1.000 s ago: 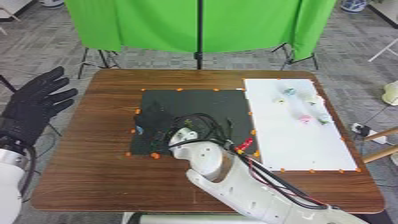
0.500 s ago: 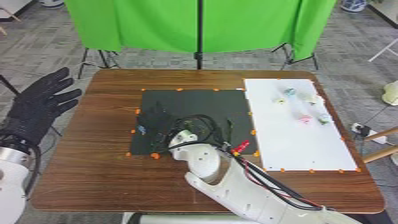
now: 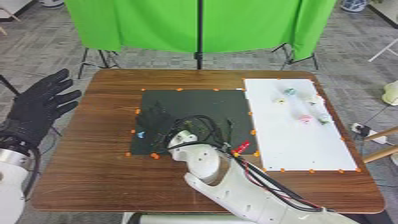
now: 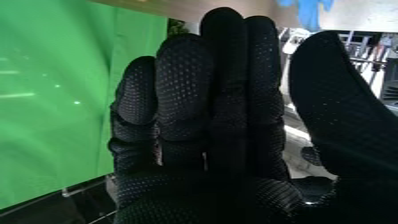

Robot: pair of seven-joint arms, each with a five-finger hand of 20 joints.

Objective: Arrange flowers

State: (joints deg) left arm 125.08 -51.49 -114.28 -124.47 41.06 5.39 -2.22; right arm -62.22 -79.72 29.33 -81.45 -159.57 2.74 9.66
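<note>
Fingers straight and close together, thumb standing apart from them, your right hand (image 3: 156,117) is posed over the dark mat (image 3: 200,100), the wrist view giving you the spread of that black glove (image 4: 226,100) in close-up. Past the space between fingers and thumb, the same view picks out a light-blue piece (image 4: 308,11); what it is, you cannot tell. From the head view, a small light-blue spot lies near the mat's left edge, beside your hand, and your white right arm (image 3: 231,185) crosses the mat's near edge. That view also places the flowers for you: a blue flower (image 3: 290,92), a pink flower (image 3: 306,120) and other pale blooms (image 3: 315,100), all on the white sheet (image 3: 293,150) to the right of the mat. Well to the mat's left, off the brown table (image 3: 84,170), your left hand (image 3: 34,110) is raised, its fingers extended and slightly apart. Beyond the mat and the table's far edge hangs a green cloth (image 3: 142,30).
</note>
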